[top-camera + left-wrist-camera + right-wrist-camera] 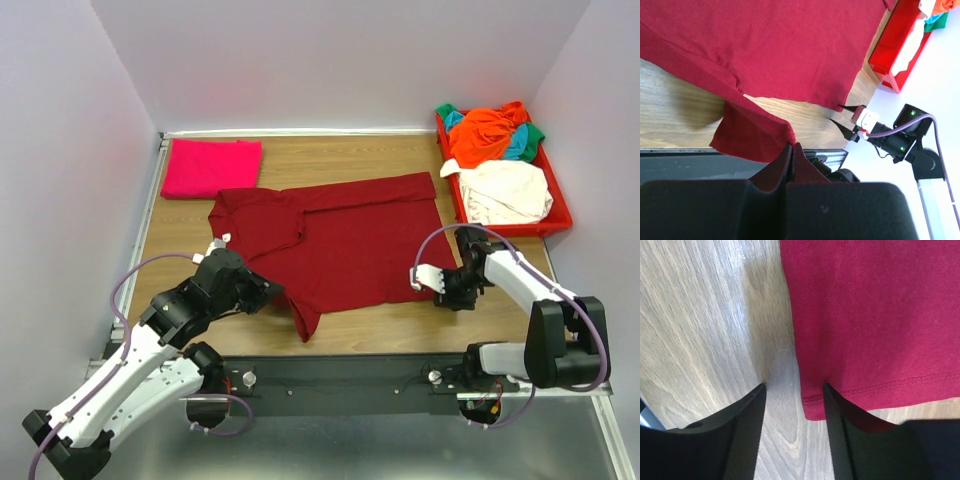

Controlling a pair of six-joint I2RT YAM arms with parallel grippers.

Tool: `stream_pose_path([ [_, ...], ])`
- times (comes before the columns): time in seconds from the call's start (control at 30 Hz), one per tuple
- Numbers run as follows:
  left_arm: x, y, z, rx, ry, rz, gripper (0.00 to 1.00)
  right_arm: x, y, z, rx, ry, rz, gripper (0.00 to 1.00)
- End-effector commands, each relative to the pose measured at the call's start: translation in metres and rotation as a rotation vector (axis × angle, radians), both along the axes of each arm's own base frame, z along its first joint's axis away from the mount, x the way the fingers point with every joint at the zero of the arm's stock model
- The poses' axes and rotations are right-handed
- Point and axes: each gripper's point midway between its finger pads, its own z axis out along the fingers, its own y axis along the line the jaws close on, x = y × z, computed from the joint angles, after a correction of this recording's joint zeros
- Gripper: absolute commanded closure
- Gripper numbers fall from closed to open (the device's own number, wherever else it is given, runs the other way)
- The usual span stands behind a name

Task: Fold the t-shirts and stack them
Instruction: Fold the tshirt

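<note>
Maroon t-shirt (pixel 350 240) lay spread mid-worktop. Left gripper (pixel 791 150) pinched a fold of it toward the near edge. Right gripper (pixel 794 389) jaws were spread, straddling the right hem corner.

On table (pixel 400 326), centre: spread shirt (pixel 350 245). Behind it, far left: folded shirt (pixel 210 167). Far right: tray (pixel 557 226), shirt pile (pixel 495 160) inside. At spread shirt's near corners: left gripper (pixel 272 293), right gripper (pixel 421 283).

Wooden tabletop (pixel 400 325), large maroon t-shirt (pixel 350 240) lying spread on it, folded magenta-pink t-shirt (pixel 210 167) sitting far left, red plastic tray (pixel 561 214) sitting far right.
</note>
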Motion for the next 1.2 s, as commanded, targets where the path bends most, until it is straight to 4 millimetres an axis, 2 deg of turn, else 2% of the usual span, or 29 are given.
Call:
stream_pose_path([
  [0.0,0.002,-0.005,0.008,-0.024,-0.018,-0.013,1.00,0.008,-0.006,-0.013,-0.029,-0.005,0.018,0.47],
  [0.13,0.004,-0.004,0.007,-0.023,-0.022,-0.004,1.00,0.009,-0.005,-0.016,-0.022,0.012,-0.004,0.66],
  [0.17,0.004,-0.004,0.007,-0.022,-0.024,-0.002,1.00,0.010,-0.004,-0.016,-0.021,0.010,-0.005,0.76],
  [0.27,0.007,-0.004,0.008,-0.027,-0.030,0.008,1.00,0.016,-0.004,-0.012,-0.019,-0.009,-0.017,0.90],
  [0.4,0.011,-0.006,0.011,-0.030,-0.043,0.013,1.00,0.026,-0.003,-0.004,-0.011,-0.040,-0.035,0.99],
  [0.73,0.025,-0.011,0.031,-0.064,-0.097,0.043,1.00,0.053,0.002,0.024,0.016,-0.127,-0.087,0.99],
  [0.97,0.040,-0.008,0.055,-0.070,-0.161,0.088,1.00,0.060,0.009,0.045,0.058,-0.158,-0.102,0.99],
  [1.17,0.053,-0.006,0.064,-0.074,-0.192,0.110,1.00,0.068,0.015,0.058,0.093,-0.183,-0.113,0.99],
])
